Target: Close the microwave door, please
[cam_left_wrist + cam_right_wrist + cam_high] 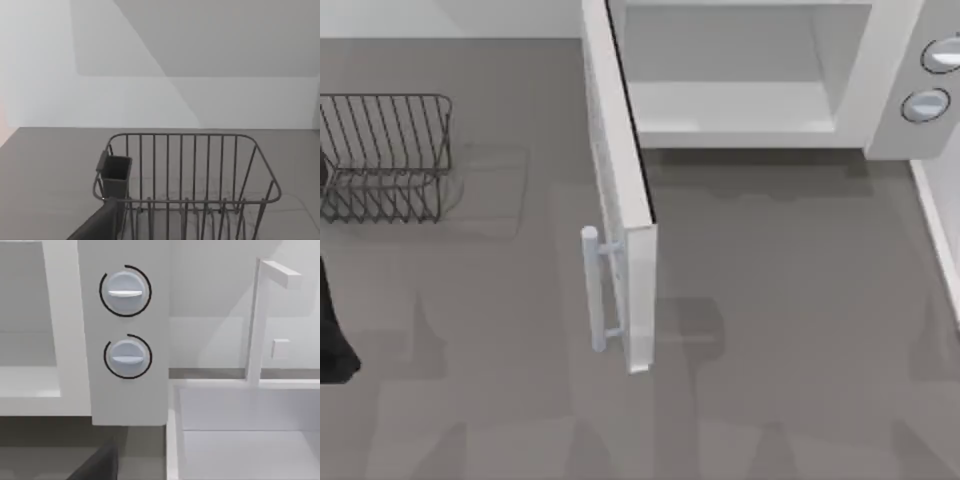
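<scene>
The white microwave point(880, 90) stands at the back of the table, right of centre, its pale cavity point(730, 70) exposed. Its door point(620, 190) is swung wide open and juts out toward the table's front, edge-on from above. The vertical pale-grey bar handle point(595, 290) is on the door's left face. Two round grey knobs point(125, 292) sit on the microwave's side panel point(130, 400), straight ahead of the right wrist camera. A dark piece of my right gripper point(97, 465) lies low before that panel. My left arm point(332, 340) is parked at the table's far left, and a dark part of its gripper point(100, 225) faces the wire rack.
A dark wire rack point(385, 155) stands at the back left, with a small dark cup point(116, 172) clipped to its side. A white basin point(250, 440) with a white tap point(255, 325) adjoins the microwave's right. Bare grey tabletop point(770, 350) spreads on both sides of the open door.
</scene>
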`<state>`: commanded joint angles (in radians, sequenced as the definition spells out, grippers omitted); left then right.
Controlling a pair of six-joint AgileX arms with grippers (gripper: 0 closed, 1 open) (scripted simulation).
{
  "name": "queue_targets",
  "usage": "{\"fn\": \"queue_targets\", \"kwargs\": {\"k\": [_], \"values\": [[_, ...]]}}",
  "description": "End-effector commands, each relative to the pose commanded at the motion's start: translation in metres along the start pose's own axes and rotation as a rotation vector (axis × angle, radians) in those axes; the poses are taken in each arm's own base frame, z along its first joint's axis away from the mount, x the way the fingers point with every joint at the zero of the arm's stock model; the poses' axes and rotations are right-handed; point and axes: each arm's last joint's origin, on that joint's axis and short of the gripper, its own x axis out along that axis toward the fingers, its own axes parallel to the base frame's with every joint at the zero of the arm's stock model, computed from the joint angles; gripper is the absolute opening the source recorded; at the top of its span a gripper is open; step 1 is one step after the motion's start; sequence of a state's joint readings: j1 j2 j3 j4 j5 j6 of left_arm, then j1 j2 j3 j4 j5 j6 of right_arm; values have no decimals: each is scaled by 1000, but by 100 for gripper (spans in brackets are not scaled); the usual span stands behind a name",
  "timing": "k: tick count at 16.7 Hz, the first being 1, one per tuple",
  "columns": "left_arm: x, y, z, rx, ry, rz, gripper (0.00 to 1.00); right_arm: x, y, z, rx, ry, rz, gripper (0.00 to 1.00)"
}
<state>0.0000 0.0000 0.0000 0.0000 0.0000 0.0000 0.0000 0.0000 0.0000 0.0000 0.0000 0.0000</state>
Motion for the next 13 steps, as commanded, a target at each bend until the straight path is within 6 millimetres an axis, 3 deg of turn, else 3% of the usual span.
{"fn": "queue_targets", "kwargs": {"k": [3, 6, 10, 13], "values": [[0, -1, 2, 6, 8, -7, 100, 0, 0, 0, 0, 0, 0, 100], [1, -5, 16, 56, 85, -68, 100, 0, 0, 0, 0, 0, 0, 100], [11, -16, 50, 184, 284, -218, 100, 0, 0, 0, 0, 0, 0, 100], [31, -28, 82, 306, 474, -377, 100, 0, 0, 0, 0, 0, 0, 100]]}}
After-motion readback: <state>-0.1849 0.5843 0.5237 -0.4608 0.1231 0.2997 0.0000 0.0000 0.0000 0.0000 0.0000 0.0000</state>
